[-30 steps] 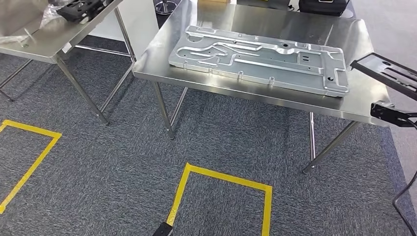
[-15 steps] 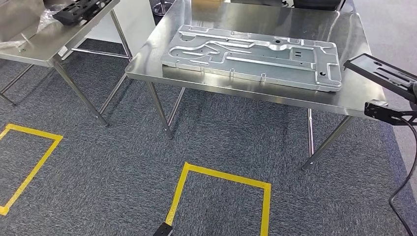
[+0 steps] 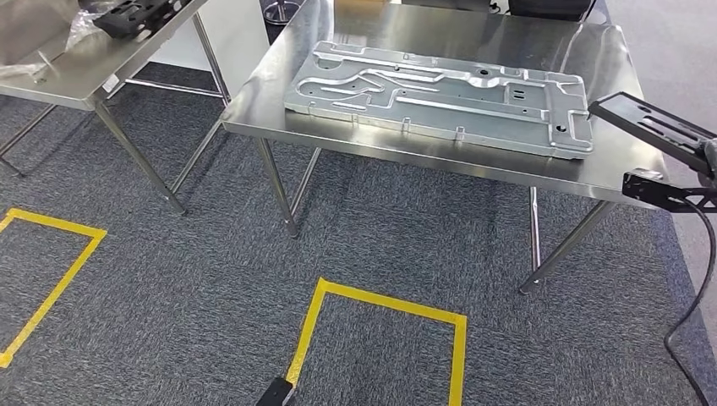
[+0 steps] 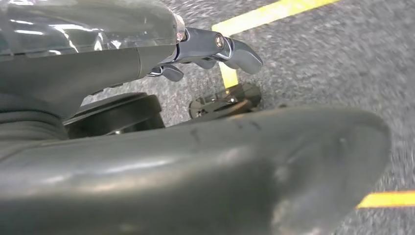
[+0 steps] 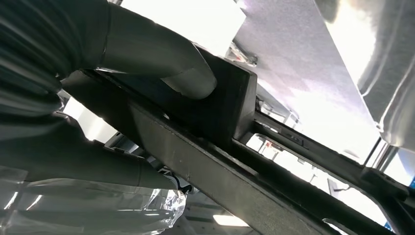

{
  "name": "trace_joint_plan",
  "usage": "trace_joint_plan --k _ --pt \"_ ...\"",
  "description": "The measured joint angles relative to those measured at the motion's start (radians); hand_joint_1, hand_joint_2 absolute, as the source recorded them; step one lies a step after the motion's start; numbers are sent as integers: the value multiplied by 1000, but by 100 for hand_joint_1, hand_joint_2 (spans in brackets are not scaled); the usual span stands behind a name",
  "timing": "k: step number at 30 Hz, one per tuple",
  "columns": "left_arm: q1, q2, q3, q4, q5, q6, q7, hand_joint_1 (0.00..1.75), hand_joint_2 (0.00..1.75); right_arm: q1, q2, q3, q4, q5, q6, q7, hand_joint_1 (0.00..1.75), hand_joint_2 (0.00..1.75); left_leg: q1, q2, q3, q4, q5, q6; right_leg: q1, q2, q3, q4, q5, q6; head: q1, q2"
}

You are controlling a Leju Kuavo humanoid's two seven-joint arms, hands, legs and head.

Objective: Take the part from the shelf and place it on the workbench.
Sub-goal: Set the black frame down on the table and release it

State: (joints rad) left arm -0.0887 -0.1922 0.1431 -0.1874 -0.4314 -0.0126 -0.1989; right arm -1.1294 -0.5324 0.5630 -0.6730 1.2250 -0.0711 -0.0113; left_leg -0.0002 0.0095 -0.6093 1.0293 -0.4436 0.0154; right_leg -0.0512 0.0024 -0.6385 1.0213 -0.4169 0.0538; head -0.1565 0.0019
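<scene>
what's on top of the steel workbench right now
A large silver stamped metal panel lies flat on the workbench, covering much of its top. The black part held by the right hand hangs at the bench's right edge, not set down. The far edge is cut off.

A large stamped metal panel (image 3: 440, 97) lies flat across the far steel surface. On the grey carpet (image 3: 194, 254) yellow tape squares (image 3: 380, 338) are marked out. A second steel table (image 3: 51, 72) stands to the left, carrying a black fixture (image 3: 135, 13) and crumpled plastic wrap (image 3: 80, 30).
</scene>
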Motion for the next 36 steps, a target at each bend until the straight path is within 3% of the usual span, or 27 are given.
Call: trace_joint_plan --k 4,6,8,9,10,11,13,15,17,18,19,21,22,24,25,26,27,28,30,31,32,33,34,36 --pt "-8 -2 -15 0 -35 -11 -4 0 0 0 -21 -10 3 -13 -1 -15 175 175 3 1 25 -44 3 24 2 -4 -3 25 22 17 0 0" --pt "-8 -4 -22 0 -37 -13 -5 0 0 -5 -31 -16 4 -15 -2 -18 175 175 6 2 44 -55 2 29 2 -3 -45 95 -18 18 0 0" --pt "-7 -4 -25 0 -36 -14 -5 0 0 -8 -39 -20 4 -15 1 -18 175 175 6 5 53 -55 -5 29 3 -2 -110 205 -69 22 0 0" --pt "-5 -4 -25 0 -37 -14 -5 0 0 -8 -43 -20 4 -15 4 -18 175 175 8 7 59 -54 -10 27 2 -2 -133 239 -77 25 0 0" --pt "-3 -4 -26 0 -37 -14 -5 0 0 -7 -45 -21 4 -14 6 -18 175 175 10 8 66 -51 -17 23 -1 -2 -139 240 -65 30 0 0" --pt "-2 -4 -26 0 -36 -14 -4 0 0 -7 -47 -21 4 -14 8 -18 175 175 15 10 75 -48 -26 17 -5 -4 -127 205 -37 35 0 0" --pt "-1 -3 -27 0 -36 -14 -4 0 0 -6 -50 -21 4 -14 9 -17 175 175 23 12 90 -36 -49 -2 -13 -10 -72 82 29 52 0 0" --pt "-1 -1 -27 0 -35 -13 -4 0 0 -7 -54 -22 5 -13 10 -17 175 175 25 15 97 -25 -72 -22 -9 -14 -41 14 31 35 0 0" --pt "0 0 -27 0 -35 -13 -5 0 0 -6 -56 -21 6 -8 15 -14 175 175 23 16 104 -19 -82 -35 -4 -11 -37 16 4 -2 1 0" --pt "1 0 -27 0 -35 -14 -6 0 0 -5 -56 -21 4 -4 19 -12 175 175 23 16 100 -4 -76 -41 -4 -7 -31 19 1 -13 0 0" --pt "1 1 -27 0 -36 -14 -7 0 0 -10 -57 -21 3 0 27 -11 175 175 25 15 83 32 -61 -45 -4 -5 -23 20 -8 -22 1 0" --pt "1 1 -27 0 -36 -15 -9 0 0 -31 -54 -17 1 11 54 -13 175 175 28 11 5 154 -39 -52 0 0 1 15 -28 -35 0 0" --pt "3 1 -27 0 -36 -16 -10 0 0 -43 -51 -12 1 16 73 -15 175 175 27 9 -43 218 -53 -52 3 3 19 9 -40 -40 0 0" --pt "8 1 -27 0 -36 -16 -10 0 0 -67 -41 -1 2 21 111 -25 175 175 20 6 -117 285 -132 -44 12 10 67 -7 -66 -47 -1 0" --pt "11 1 -27 0 -36 -17 -10 0 0 -78 -35 4 3 21 127 -32 175 175 13 4 -139 280 -174 -35 17 13 93 -16 -80 -50 -1 0" --pt "14 2 -26 0 -37 -17 -10 0 0 -92 -28 9 4 21 142 -41 175 175 5 2 -152 249 -195 -21 23 17 121 -25 -95 -53 -1 0" --pt "17 2 -26 0 -37 -18 -10 0 0 -106 -20 15 5 21 156 -50 175 175 -6 -2 -158 196 -176 -1 31 20 152 -35 -110 -56 -1 0" --pt "21 4 -26 0 -37 -19 -10 0 0 -120 -13 23 7 21 170 -59 175 175 -20 -9 -158 124 -98 26 36 22 181 -48 -126 -59 -1 0" --pt "31 8 -26 1 -38 -19 -10 0 0 -152 4 44 18 23 203 -76 175 175 -54 -40 -148 -17 110 69 49 32 238 -73 -158 -59 0 0" --pt "35 10 -26 1 -40 -19 -9 0 0 -167 14 53 23 23 219 -83 175 175 -66 -54 -138 -56 176 78 53 38 265 -83 -172 -60 0 0" --pt "35 11 -26 1 -43 -19 -9 0 0 -189 22 61 26 25 232 -88 175 175 -71 -63 -127 -71 187 77 58 43 281 -77 -175 -59 2 0" --pt "32 9 -26 1 -47 -19 -9 0 0 -214 29 65 26 26 243 -93 175 175 -69 -67 -110 -66 172 77 61 44 279 -50 -166 -58 2 0" --pt "27 8 -26 1 -49 -18 -10 0 0 -239 34 68 27 27 249 -95 175 175 -68 -64 -93 -67 153 75 60 40 258 8 -142 -56 1 0" --pt "18 6 -26 1 -51 -17 -11 0 0 -287 40 76 29 25 260 -96 175 175 -61 -61 -55 -70 118 80 58 22 166 162 -110 -43 0 0"
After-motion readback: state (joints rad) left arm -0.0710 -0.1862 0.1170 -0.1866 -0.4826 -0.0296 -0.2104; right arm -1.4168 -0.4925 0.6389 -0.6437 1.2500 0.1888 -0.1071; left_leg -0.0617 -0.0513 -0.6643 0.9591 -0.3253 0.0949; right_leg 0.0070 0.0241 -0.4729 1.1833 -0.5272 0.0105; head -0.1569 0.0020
